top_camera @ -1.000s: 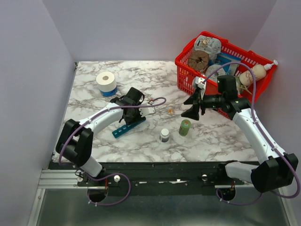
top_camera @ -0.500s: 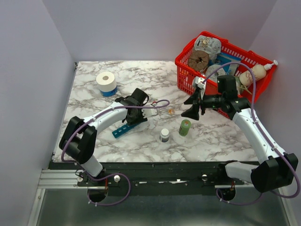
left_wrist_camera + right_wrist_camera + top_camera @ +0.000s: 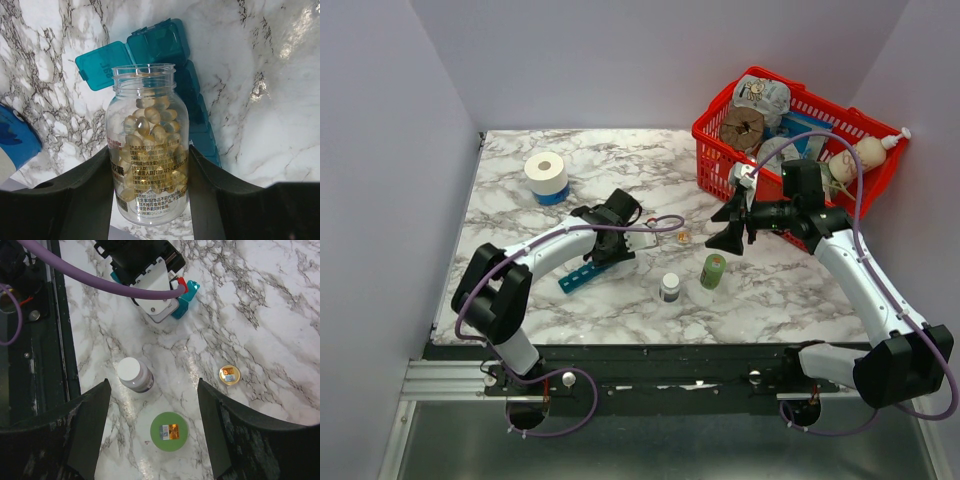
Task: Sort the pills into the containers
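Observation:
My left gripper [image 3: 149,172] is shut on a small clear bottle [image 3: 147,150] with its cap off and its mouth pointing away from the wrist camera. Yellowish-brown pills [image 3: 150,125] fill it. The bottle's mouth is over the blue pill organiser [image 3: 197,105], whose end compartment has its lid [image 3: 102,65] flipped open. In the top view the left gripper [image 3: 620,238] is over the organiser's [image 3: 582,275] far end. The tan cap [image 3: 683,237] lies on the table. My right gripper [image 3: 732,225] is open and empty, hovering above the table.
A green bottle [image 3: 712,270] and a white-capped bottle [image 3: 669,288] stand at the front centre, under the right gripper [image 3: 152,390]. A red wire basket [image 3: 865,125] with several items is at the back right. A white tape roll [image 3: 546,175] is at the back left.
My left gripper has moved a little with the bottle, over the organiser. The right arm has not moved.

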Tool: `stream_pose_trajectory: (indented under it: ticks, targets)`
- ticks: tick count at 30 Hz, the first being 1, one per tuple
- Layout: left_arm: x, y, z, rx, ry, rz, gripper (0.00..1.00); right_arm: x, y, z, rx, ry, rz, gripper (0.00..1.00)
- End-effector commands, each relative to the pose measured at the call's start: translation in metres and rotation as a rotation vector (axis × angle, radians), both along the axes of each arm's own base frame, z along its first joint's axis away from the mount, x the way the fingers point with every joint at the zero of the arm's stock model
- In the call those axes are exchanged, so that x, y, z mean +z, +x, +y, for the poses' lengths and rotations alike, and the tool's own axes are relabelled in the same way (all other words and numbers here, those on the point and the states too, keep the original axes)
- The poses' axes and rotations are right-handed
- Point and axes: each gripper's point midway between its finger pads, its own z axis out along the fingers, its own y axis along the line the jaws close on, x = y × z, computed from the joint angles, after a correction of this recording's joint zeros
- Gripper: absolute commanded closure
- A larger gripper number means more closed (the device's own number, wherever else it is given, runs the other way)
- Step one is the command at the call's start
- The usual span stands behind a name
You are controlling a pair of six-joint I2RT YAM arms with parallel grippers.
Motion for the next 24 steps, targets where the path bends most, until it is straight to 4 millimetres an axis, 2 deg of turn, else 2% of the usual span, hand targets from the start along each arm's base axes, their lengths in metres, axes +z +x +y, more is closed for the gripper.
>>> stream_pose_trajectory:
  ticks: [1, 15, 24]
  targets:
    - [0.008, 0.007, 0.0, 0.011, 0.026, -0.028, 1.0, 0.0, 0.005, -0.001, -0.003, 0.001, -0.018, 0.21]
    - [0.005, 0.005, 0.002, -0.006, 0.057, -0.026, 1.0, -0.001, 0.005, -0.001, -0.005, -0.001, -0.015, 0.21]
    - [0.005, -0.004, 0.006, -0.019, 0.061, -0.007, 1.0, 0.0, 0.006, -0.002, -0.007, -0.002, -0.018, 0.21]
